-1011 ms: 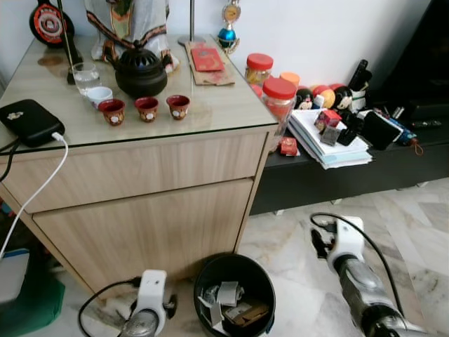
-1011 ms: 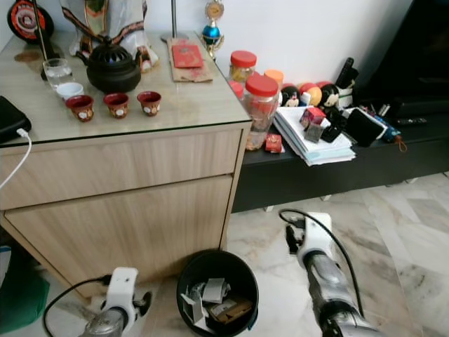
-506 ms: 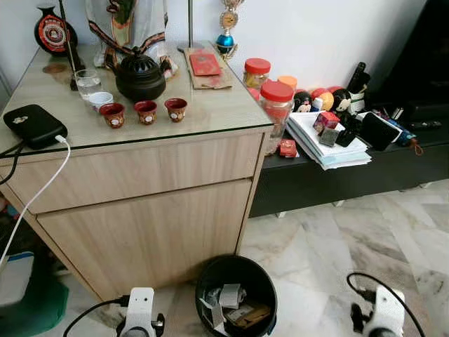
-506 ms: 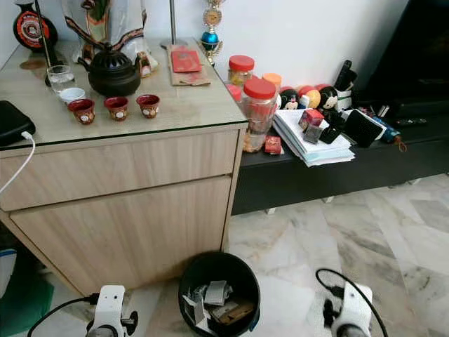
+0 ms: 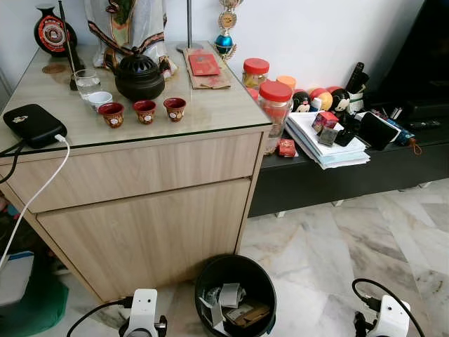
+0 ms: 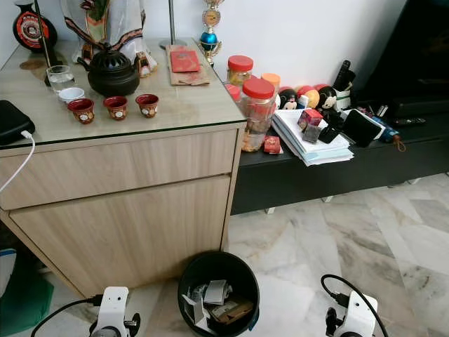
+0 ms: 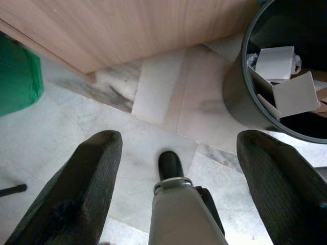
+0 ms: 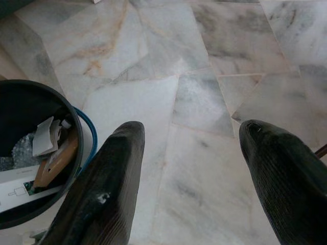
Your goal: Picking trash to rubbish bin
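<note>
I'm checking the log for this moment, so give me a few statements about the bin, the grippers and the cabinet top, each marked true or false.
1. The black bin holds paper and card scraps. True.
2. The left gripper grips a scrap. False: its jaws are open and empty.
3. The right gripper is open above marble floor. True.
4. Four red cups stand on the cabinet. False: three.

A light wooden cabinet (image 5: 151, 210) with a glass top fills the left of the frame — on it a black iron teapot (image 5: 139, 74) behind three small red cups (image 5: 144, 110). At right, red-lidded plastic jars (image 5: 275, 105) and stacked white papers (image 5: 330, 147) sit on a low black shelf (image 5: 351, 175).
</note>
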Available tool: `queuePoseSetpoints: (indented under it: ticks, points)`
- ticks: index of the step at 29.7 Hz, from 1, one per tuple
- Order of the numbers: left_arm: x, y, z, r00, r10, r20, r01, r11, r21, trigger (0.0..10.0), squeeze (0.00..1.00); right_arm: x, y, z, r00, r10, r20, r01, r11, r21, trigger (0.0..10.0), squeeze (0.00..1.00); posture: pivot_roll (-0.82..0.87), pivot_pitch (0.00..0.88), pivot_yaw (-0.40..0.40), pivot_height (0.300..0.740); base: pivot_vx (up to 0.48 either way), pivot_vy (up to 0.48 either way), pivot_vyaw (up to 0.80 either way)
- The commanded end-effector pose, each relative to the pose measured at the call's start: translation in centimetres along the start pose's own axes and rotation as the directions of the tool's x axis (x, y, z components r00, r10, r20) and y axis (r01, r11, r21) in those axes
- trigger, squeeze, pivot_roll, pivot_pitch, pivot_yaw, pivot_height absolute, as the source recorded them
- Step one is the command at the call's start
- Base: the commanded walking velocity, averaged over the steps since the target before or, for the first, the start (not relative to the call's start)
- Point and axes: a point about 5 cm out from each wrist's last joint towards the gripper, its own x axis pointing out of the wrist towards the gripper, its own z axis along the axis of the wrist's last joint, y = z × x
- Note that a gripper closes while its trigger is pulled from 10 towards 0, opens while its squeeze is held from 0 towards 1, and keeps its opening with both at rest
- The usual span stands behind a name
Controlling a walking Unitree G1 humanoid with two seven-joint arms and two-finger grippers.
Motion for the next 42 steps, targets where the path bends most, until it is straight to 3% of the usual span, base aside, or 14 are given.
queuePoseSetpoints:
  ticks: [1,26,42]
  points:
    - [0.00,-0.02,-0.19,1.000,0.005,-0.018,-0.005,1.000,0.011,10.0,0.00,0.18,-0.17,0.94,0.999,-0.020,0.028,0.019,1.000,0.023,10.0,0.00,-0.12,0.028,-0.110,0.740,0.000,0.000,0.00]
    - [-0.04,-0.10,-0.29,1.000,0.009,-0.022,-0.009,1.000,0.014,10.0,0.00,0.21,0.27,0.86,1.000,-0.007,0.023,0.006,1.000,0.025,10.0,0.00,-0.12,0.025,-0.117,0.740,0.000,-0.282,0.00]
    - [-0.10,-0.62,-0.33,1.000,-0.001,-0.021,0.001,1.000,-0.006,10.0,0.00,0.27,0.40,1.08,1.000,0.009,0.028,-0.011,0.999,0.048,10.0,0.00,-0.12,0.021,-0.127,0.740,0.000,0.000,-0.05]
